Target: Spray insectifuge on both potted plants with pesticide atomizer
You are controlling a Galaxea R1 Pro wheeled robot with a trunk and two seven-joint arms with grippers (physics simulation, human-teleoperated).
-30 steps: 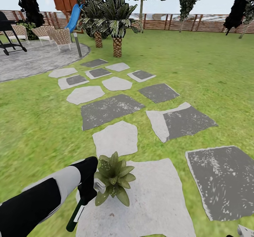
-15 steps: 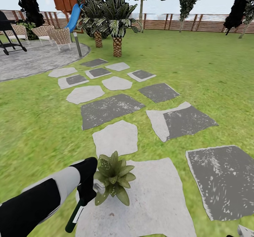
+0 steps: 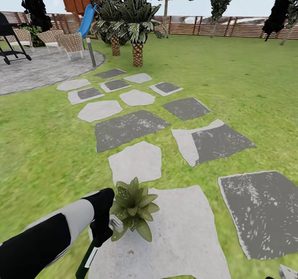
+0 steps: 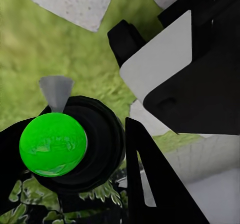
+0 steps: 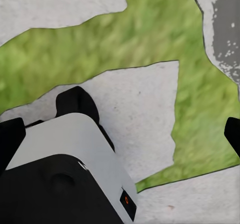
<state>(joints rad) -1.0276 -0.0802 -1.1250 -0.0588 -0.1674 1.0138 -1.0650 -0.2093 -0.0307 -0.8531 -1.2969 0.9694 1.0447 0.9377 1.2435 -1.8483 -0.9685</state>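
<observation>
Head view, pesticide atomizer [image 3: 93, 252] in left jaws, beside potted plant [image 3: 133, 209]

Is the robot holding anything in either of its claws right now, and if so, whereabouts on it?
Yes: the left tool grips the slim dark green spray bottle near its top, below the pale trigger head, beside the potted plant. The right tool is open and empty.

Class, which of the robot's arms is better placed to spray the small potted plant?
Left: its tool holds the dark green spray bottle right beside the olive-green rosette plant.
</observation>
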